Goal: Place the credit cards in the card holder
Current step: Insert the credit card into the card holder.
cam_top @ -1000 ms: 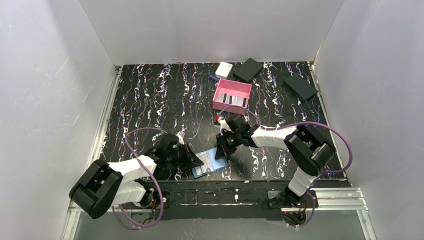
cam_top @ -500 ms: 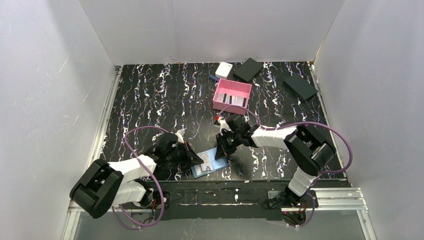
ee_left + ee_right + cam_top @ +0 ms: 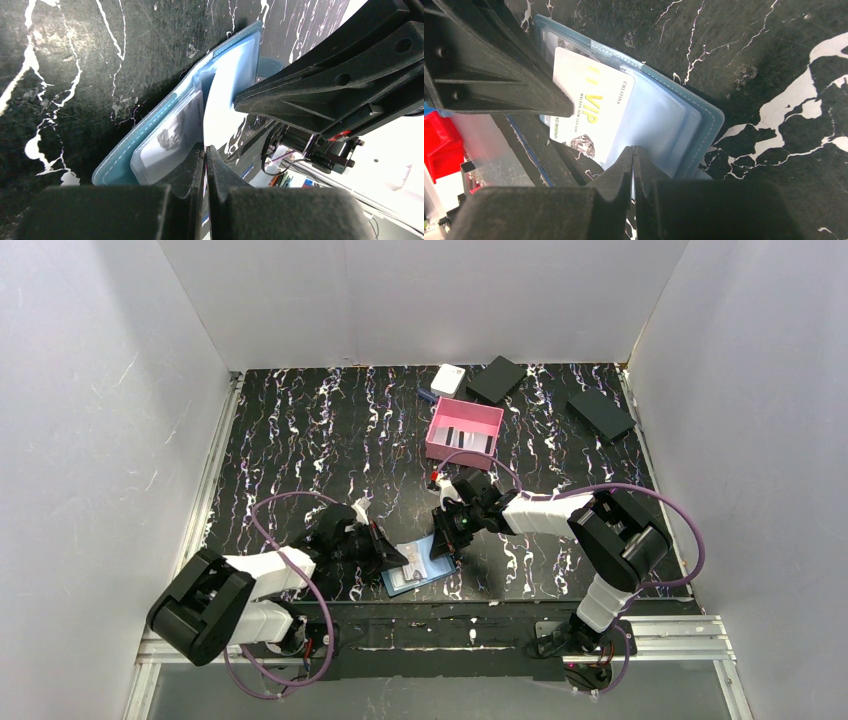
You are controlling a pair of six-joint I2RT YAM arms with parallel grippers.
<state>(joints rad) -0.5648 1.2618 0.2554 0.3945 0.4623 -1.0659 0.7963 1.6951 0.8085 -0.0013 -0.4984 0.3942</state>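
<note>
The card holder [image 3: 406, 581] lies open on the black marbled table [image 3: 330, 440], close to the near edge and about midway along it, between the two grippers. Its pale blue slotted inside faces up.

The left gripper [image 3: 205, 149] reaches in from the holder's left side. Its fingers are pressed together, and a thin pale strip shows between them. They are clamped on the edge of a white credit card [image 3: 589, 110] with yellow "VIP" lettering and a small diamond picture. The card is tilted up off the inside of the holder, with one end tucked under a clear pocket and the rest still showing. How far it sits in the slot cannot be told.

The right gripper [image 3: 633, 149] comes in from the holder's right side. Its fingers are drawn almost fully together, with only a thin slit between them, and they appear to pinch the right-hand edge of the holder's inner leaf. In the left wrist view that leaf looks lifted a little off the table where the finger meets it.

Well apart from all this, toward the far edge and right of the middle, stands a pink tray [image 3: 466, 405] with pale cards [image 3: 470, 438] bearing dark stripes inside it. Beyond it, at the far edge, is a small white box [image 3: 448, 378] with a flat black box [image 3: 497, 379] just beside it. A second black box [image 3: 601, 415] lies near the far right corner.
</note>
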